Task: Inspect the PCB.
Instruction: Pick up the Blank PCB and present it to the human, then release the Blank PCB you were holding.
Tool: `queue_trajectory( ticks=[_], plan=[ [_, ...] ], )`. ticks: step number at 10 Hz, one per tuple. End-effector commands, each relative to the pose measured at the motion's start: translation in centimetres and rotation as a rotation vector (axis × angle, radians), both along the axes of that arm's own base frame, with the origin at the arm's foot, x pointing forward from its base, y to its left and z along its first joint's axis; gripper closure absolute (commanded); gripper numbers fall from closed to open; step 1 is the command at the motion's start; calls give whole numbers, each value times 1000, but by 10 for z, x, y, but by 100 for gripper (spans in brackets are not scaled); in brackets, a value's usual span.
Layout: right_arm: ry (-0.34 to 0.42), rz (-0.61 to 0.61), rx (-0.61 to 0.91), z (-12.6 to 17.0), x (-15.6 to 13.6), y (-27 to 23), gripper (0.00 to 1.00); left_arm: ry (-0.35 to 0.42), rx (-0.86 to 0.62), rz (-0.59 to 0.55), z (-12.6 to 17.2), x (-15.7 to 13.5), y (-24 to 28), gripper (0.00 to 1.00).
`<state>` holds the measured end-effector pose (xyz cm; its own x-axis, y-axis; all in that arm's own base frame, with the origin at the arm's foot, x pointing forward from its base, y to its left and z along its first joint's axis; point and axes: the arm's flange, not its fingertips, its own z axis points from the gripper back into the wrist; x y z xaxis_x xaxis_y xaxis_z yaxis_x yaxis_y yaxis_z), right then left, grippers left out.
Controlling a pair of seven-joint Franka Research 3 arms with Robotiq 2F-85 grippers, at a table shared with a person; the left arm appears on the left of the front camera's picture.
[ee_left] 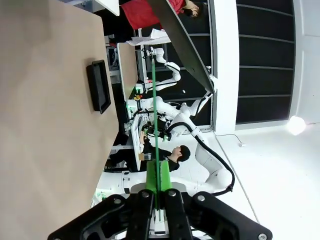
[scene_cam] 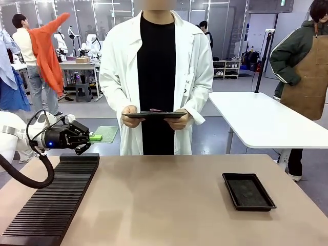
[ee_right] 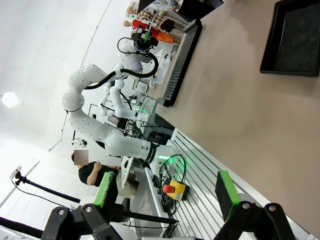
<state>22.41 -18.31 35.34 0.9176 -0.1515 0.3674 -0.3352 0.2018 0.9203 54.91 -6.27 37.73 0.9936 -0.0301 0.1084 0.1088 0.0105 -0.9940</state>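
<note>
The left gripper is clamped shut on the PCB, above the far end of the ribbed black rack; its wrist view shows the board edge-on, a thin green sliver; the right gripper gapes wide, empty.

Table spread across foreground. Slotted rack laid on table's left side, run from near edge toward far edge. Tray set on table's right side, well apart from rack. Left gripper held above rack's far end; PCB clamped between its fingers, pointed toward table's middle. Person stood behind far edge, centred; tablet held level in both hands. Second table placed behind, at right.
</note>
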Motion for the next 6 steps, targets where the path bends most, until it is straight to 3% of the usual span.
queue_trajectory(
  ticks=[1,6],
  plan=[
    [-5,-2,1,1,2,1,0,11,12,-3,6,-1,-2,100],
    [-5,-2,1,1,2,1,0,11,12,-3,6,-1,-2,100]
  ],
)
